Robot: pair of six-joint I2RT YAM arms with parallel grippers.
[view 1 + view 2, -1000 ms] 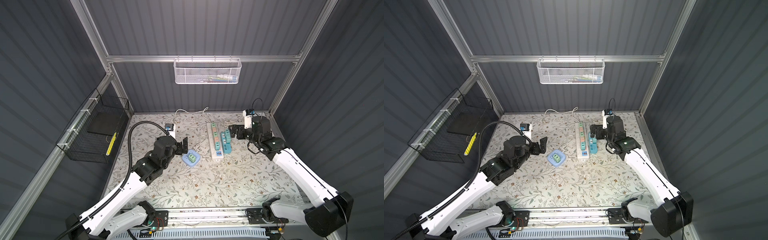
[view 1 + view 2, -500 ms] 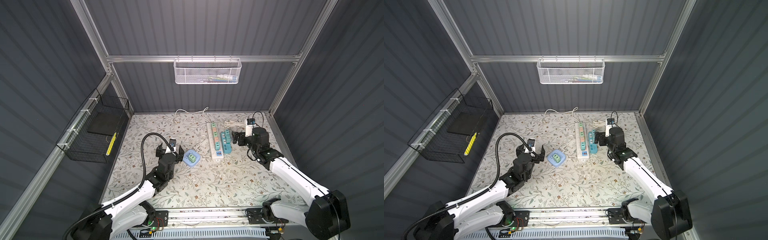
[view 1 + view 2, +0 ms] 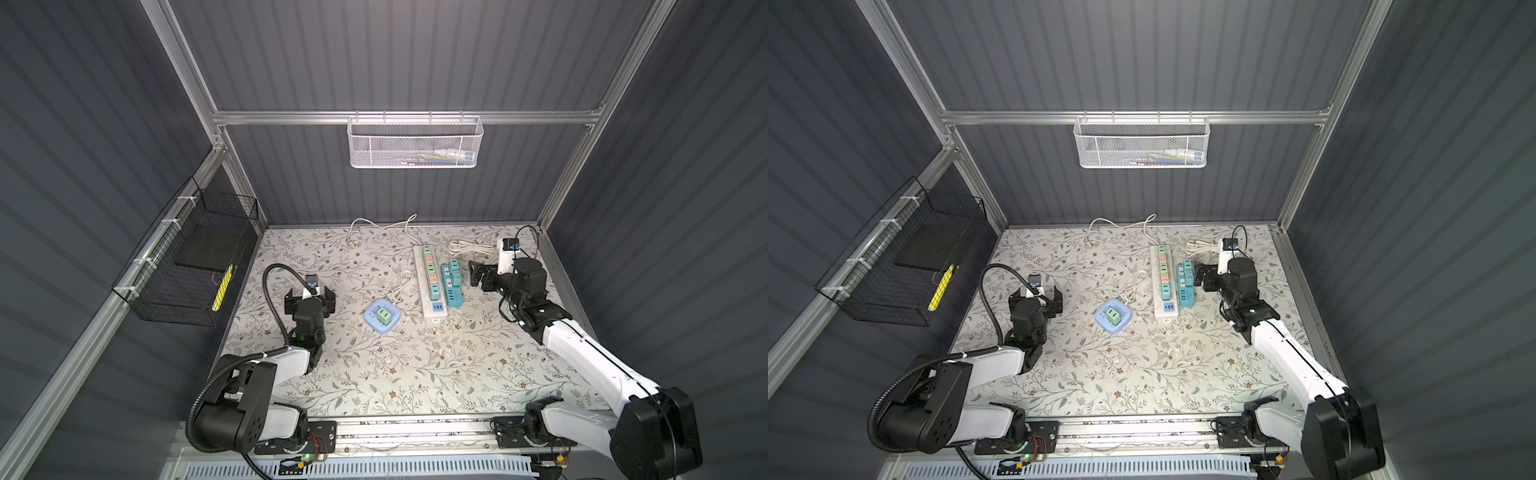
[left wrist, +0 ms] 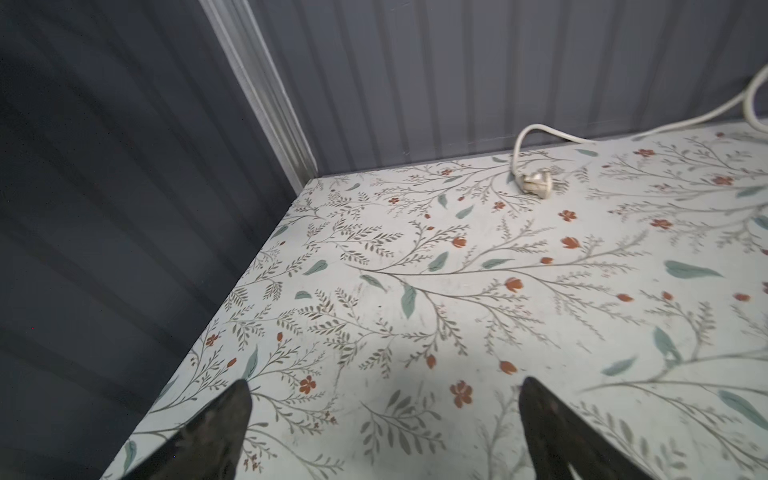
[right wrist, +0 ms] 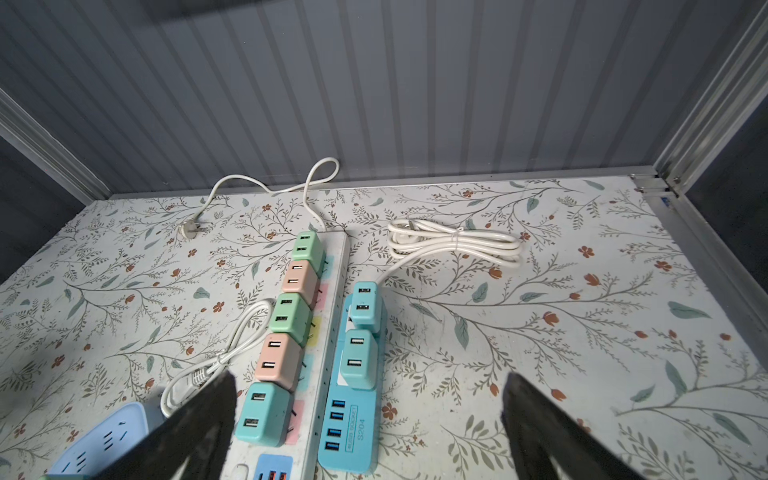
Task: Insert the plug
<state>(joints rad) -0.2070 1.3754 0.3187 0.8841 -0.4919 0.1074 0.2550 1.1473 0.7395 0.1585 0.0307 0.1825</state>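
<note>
In both top views the left end effector stands at the left of the surface. Its fingers are spread wide and hold nothing. The left wrist view shows only the floral pattern between the two dark fingertips. The green plug sits on top of the blue socket block, a little left of the frame's middle. It is to the right of this end effector and well apart from it.

The right end effector is also spread and empty. It hovers right of centre, near the blue strip, which carries two teal plugs. Just beside it, on its left, lies the white strip with five plugs in a row: green, pink, green, pink, teal. In the right wrist view the blue strip lies between the fingers. Its label reads "S204"; a smaller line beside it ends in "SOCKET", and the rest is too small to read.

A loose white cord plug lies near the back wall, above the socket block in the frame. A bundled white cord lies at the upper right of the surface.

Ribbed grey walls close the surface at the back and on both sides, and a metal rail runs along its lower edge. The widest open stretch is in the lower middle of the frame, between the two arms.
</note>
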